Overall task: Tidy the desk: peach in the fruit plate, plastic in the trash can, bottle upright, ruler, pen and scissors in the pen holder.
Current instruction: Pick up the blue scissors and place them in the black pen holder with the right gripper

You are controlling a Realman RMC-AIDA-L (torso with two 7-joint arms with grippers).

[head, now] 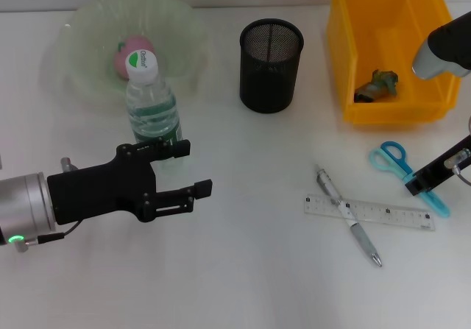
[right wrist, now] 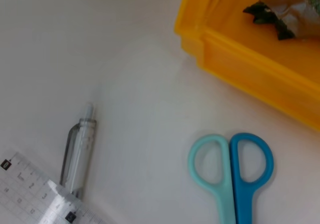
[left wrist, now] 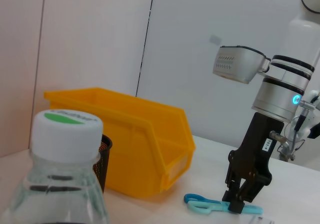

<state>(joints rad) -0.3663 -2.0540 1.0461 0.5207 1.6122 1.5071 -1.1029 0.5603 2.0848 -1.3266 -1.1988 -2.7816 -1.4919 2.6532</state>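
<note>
Black left hand (head: pixel 193 168) level, open, empty, beside upright bottle (head: pixel 152 101); right hand (head: pixel 430 178) lowered onto scissors (head: pixel 407 173), grip unclear

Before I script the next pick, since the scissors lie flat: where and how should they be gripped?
Grip the scissors from above, across the closed blades just past the loops. They lie flat, leaving no room underneath. The right gripper is already down at the blades.
</note>
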